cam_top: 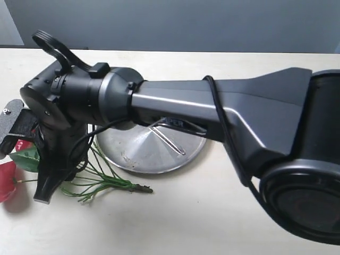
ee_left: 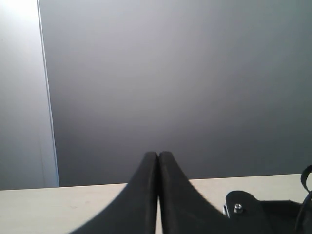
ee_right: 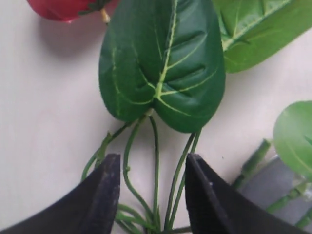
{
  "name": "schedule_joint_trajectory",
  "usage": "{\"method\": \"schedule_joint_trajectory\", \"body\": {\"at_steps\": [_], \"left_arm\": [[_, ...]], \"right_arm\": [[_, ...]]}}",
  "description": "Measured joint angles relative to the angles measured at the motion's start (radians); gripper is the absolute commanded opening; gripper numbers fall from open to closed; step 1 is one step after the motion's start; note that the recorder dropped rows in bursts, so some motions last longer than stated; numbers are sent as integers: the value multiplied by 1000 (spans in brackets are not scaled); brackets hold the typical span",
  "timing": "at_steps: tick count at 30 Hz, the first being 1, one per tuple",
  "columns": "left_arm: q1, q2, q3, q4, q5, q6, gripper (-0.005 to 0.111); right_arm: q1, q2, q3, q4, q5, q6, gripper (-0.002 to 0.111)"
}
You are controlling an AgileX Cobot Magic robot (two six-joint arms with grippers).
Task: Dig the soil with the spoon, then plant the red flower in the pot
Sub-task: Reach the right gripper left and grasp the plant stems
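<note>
In the exterior view, the right arm reaches across the table (cam_top: 175, 212) from three o'clock to nine o'clock, and its gripper (cam_top: 45, 183) points down over the red flower (cam_top: 101, 183), which lies flat at about eight o'clock with its stems fanned toward the middle and red blooms at the far left edge. Just behind the stems sits a round steel plate (cam_top: 133, 154) with the spoon (cam_top: 170, 139) lying on it, handle toward five o'clock; the arm hides much of the plate, and neither pot nor soil shows in any picture. In the left wrist view, the left gripper (ee_left: 158, 161) has its fingers pressed together, holding nothing, aimed at a grey wall above the table edge. In the right wrist view, the right gripper's fingers (ee_right: 102, 195) are spread with several thin green stems between them, a broad leaf at twelve o'clock; they do not appear to pinch yet. Judging from this, planting is in its first step: the flower is not lifted, and whether the digging is done cannot be told.
</note>
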State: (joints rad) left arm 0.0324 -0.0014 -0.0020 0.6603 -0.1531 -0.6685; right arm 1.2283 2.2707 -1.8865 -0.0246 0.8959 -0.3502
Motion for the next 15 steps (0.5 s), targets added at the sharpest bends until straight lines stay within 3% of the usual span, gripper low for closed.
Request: {"method": "schedule_joint_trajectory", "body": {"at_steps": [11, 15], "left_arm": [[0, 0, 0, 0, 0, 0, 0], [-2, 0, 0, 0, 0, 0, 0]], "right_arm": [[0, 78, 0, -72, -37, 7, 40], [0, 84, 0, -72, -51, 7, 16]]}}
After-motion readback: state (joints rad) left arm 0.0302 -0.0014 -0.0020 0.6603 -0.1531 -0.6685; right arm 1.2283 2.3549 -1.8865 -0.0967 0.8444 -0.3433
